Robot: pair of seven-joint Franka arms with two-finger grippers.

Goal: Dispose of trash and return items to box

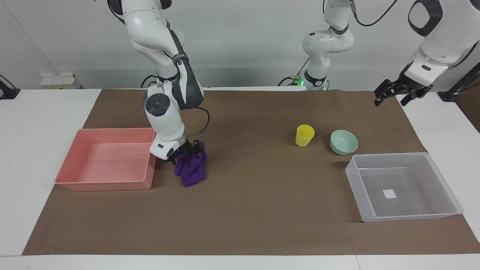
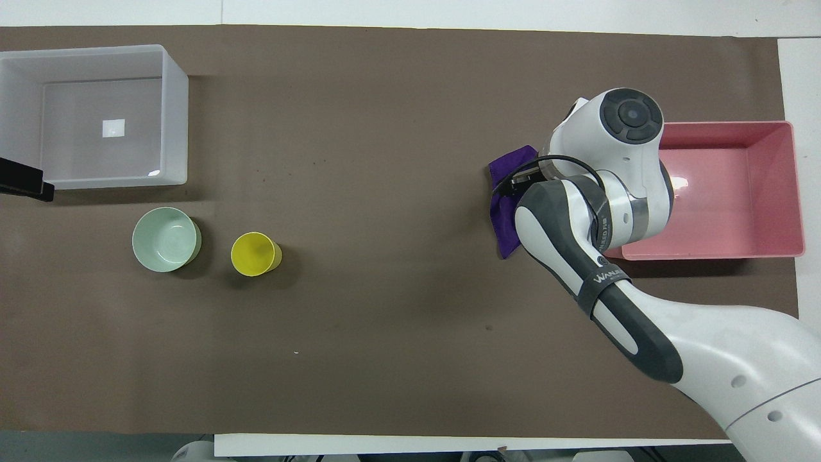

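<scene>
The purple rag (image 1: 193,172) lies on the brown mat beside the pink tray; in the overhead view (image 2: 503,224) the right arm covers most of it. My right gripper (image 1: 185,154) is open and low over the rag's end farther from the robots. The yellow cup (image 1: 304,135) (image 2: 255,254) and mint-green bowl (image 1: 344,142) (image 2: 165,239) stand side by side, nearer the robots than the clear box (image 1: 405,216) (image 2: 176,128), which is empty. My left gripper (image 1: 390,98) waits, open, in the air over the mat's edge at the left arm's end.
The pink tray (image 1: 105,185) (image 2: 705,251) sits empty at the right arm's end of the table, close beside the rag. The brown mat (image 1: 255,210) covers most of the white table.
</scene>
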